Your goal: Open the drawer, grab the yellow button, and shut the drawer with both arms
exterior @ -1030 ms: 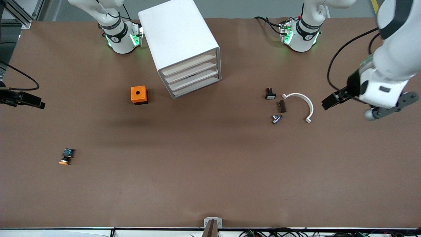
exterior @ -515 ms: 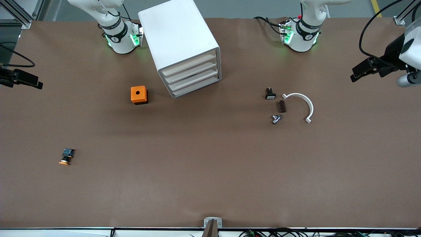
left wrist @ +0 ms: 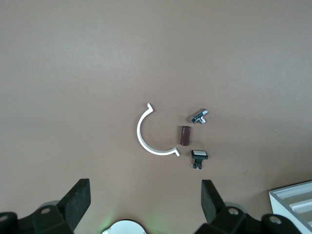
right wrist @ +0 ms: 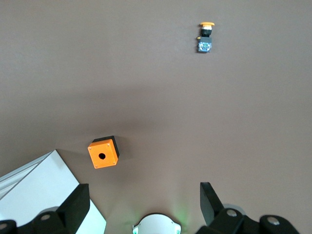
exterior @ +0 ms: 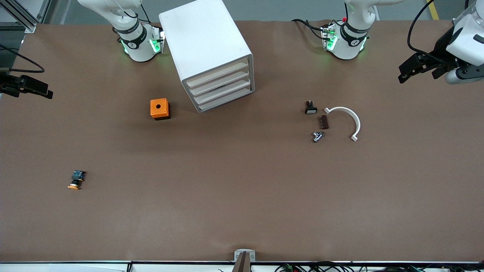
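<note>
The white drawer cabinet (exterior: 206, 45) stands between the two arm bases, and all its drawers (exterior: 221, 88) are shut. The button (exterior: 76, 179), with an orange cap, black body and blue end, lies on the table toward the right arm's end, nearer the front camera than the cabinet. It also shows in the right wrist view as the button (right wrist: 205, 37). My right gripper (exterior: 39, 90) hangs open and empty at the right arm's end of the table, seen from its wrist as the right gripper (right wrist: 142, 202). My left gripper (exterior: 416, 70) hangs open and empty over the left arm's end, seen from its wrist as the left gripper (left wrist: 145, 202).
An orange cube (exterior: 160, 108) with a round hole sits beside the cabinet. Toward the left arm's end lie a white half ring (exterior: 346, 121), a small black part with a white face (exterior: 310, 108), a brown block (exterior: 324, 122) and a metal fitting (exterior: 317, 136).
The left gripper has drawn away from the half ring toward its end of the table and its base side. The right gripper shifted slightly toward its base side. Nothing on the table moved.
</note>
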### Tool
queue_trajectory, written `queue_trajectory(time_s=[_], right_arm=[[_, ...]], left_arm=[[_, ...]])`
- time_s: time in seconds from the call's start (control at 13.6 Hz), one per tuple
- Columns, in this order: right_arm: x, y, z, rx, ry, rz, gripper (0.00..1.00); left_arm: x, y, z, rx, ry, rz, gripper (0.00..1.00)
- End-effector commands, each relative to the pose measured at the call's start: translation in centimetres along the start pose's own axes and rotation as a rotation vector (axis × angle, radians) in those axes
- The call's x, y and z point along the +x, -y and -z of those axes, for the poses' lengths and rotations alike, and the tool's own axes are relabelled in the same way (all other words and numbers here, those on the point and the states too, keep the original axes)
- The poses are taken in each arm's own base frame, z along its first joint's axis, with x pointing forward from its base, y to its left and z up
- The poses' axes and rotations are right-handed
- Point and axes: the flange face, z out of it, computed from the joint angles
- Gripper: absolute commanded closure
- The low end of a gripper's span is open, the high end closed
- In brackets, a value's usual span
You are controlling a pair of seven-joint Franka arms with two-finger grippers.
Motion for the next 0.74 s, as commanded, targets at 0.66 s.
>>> queue_trajectory(time_s=[0.66], right_arm=[[-4.9, -1.7, 0.3, 0.059, -0.074, -0.093, 0.00]], left_arm=[[0.9, 1.3, -0.4, 0.035, -0.037, -0.040, 0.00]])
